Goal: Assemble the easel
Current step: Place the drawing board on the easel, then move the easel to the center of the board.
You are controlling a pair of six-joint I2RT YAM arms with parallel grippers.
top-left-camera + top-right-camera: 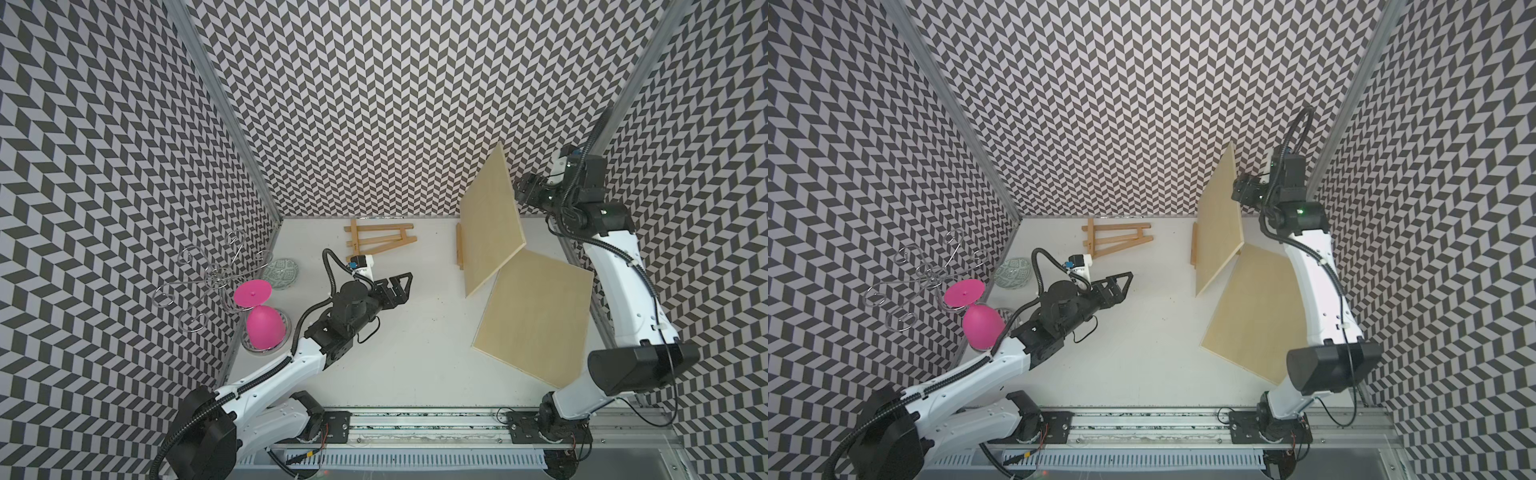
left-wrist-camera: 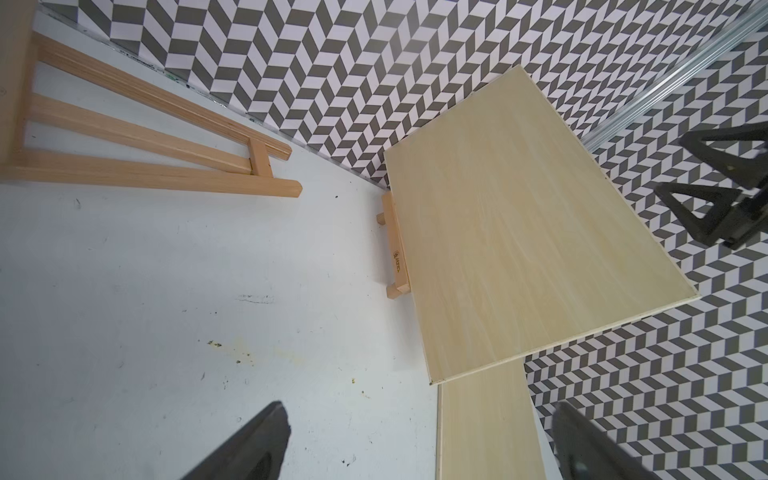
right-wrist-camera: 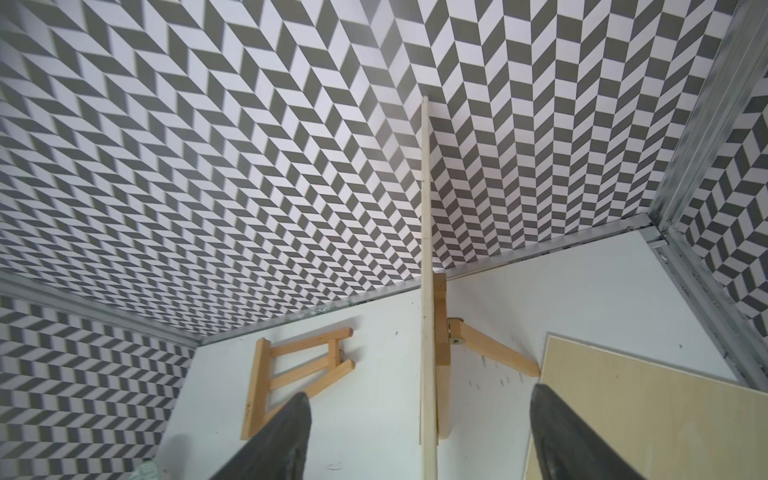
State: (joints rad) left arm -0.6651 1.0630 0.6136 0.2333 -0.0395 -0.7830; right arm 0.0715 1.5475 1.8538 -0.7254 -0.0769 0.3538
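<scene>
Pale wooden board (image 1: pixel 490 220) stood upright on light wooden easel (image 1: pixel 459 245); right gripper (image 1: pixel 519 194) jaws released just beside it, left gripper (image 1: pixel 406 286) jaws released.

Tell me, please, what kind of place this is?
Most likely a robot test cell in a laboratory, not a home. Chevron-patterned walls enclose a white table, a left arm and a right arm stand on a metal rail, and props such as a folded easel lie there.

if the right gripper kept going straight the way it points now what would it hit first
The upright pale wooden board: in the right wrist view its thin edge stands straight ahead, between the open fingers of the right gripper. How near is hard to judge, though it is probably very close.
</scene>
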